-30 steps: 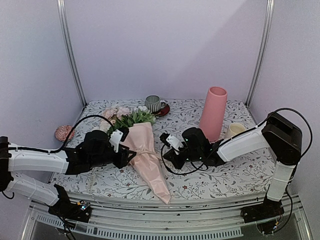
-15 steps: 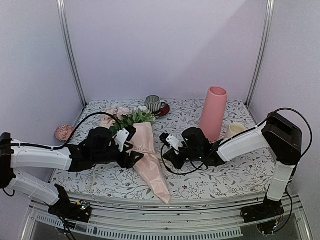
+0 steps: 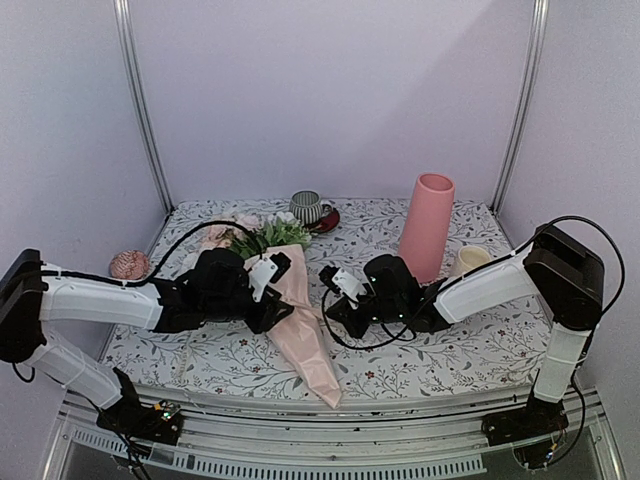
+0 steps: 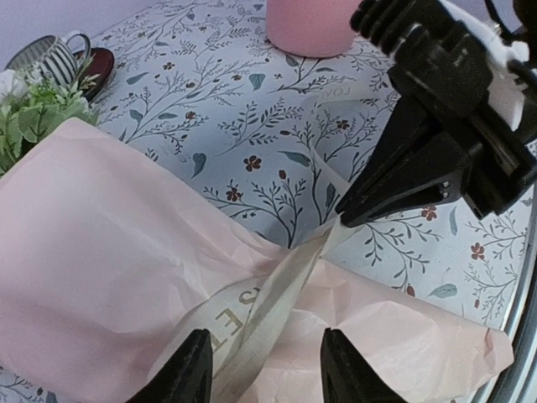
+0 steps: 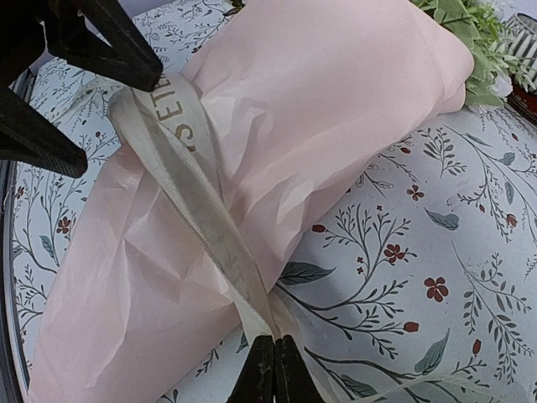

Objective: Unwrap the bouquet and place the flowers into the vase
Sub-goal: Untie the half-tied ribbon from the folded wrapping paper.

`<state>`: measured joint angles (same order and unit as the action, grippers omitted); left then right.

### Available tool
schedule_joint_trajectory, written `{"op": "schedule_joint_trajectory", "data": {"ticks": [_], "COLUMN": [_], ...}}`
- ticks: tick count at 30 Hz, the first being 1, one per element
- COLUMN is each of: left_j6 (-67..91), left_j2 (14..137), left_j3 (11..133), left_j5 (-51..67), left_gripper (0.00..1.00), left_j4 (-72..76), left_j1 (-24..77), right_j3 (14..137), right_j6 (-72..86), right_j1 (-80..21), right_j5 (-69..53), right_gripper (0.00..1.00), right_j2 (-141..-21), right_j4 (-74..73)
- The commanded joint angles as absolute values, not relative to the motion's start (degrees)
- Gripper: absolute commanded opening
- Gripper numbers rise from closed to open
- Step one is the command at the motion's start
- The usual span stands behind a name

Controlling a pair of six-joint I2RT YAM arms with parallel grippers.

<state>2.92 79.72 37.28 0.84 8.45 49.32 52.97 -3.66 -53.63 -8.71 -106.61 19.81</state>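
Two claws, one bouquet [image 3: 296,300] lying between them on the table [image 3: 480,350].
Item: my right claw [image 5: 270,369], pinched together on the end of the cream ribbon [image 5: 189,176], presumably to draw the tie loose.
Item: my left claw [image 4: 268,340], fingers apart astride that ribbon, likely to steady the paper.
Item: vase [image 3: 426,228], upright behind my right arm, not yet filled.

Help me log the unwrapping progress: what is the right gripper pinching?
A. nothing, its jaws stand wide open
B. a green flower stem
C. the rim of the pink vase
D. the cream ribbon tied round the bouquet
D: in the right wrist view the right gripper has its jaws shut on the end of the cream ribbon, which runs across the pale pink paper of the bouquet.
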Motion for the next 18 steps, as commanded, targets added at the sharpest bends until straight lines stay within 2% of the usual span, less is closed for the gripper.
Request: {"op": "schedule_joint_trajectory", "data": {"ticks": [1,5,12,18], "left_j6": [1.7,2.1,5.1,9.0], "left_j2": [81.3,82.8,82.5,77.6], "left_j3": [38.7,39.7,40.0,36.2], "left_j5": [-2.8,-6.0,-15.4,-19.0], "left_gripper": [0.47,0.46,0.19,0.04], "left_j4": [6.8,5.1,2.9,4.6], "left_j1": [50.2,50.1,50.2,50.1], "right_j3": [54.7,54.7,54.6,53.2], "right_j6": [-3.4,-3.3,-3.3,-2.3], "right_j1": [-53.9,-53.9,-53.9,-53.9], "right_j5": [-9.5,-9.5,-9.5,-8.2], "right_gripper": [0.05,0.05,0.05,0.05], "right_j2": [-105.8,-105.8,-105.9,-105.8], "right_j4": [21.3,21.4,21.5,21.4]}}
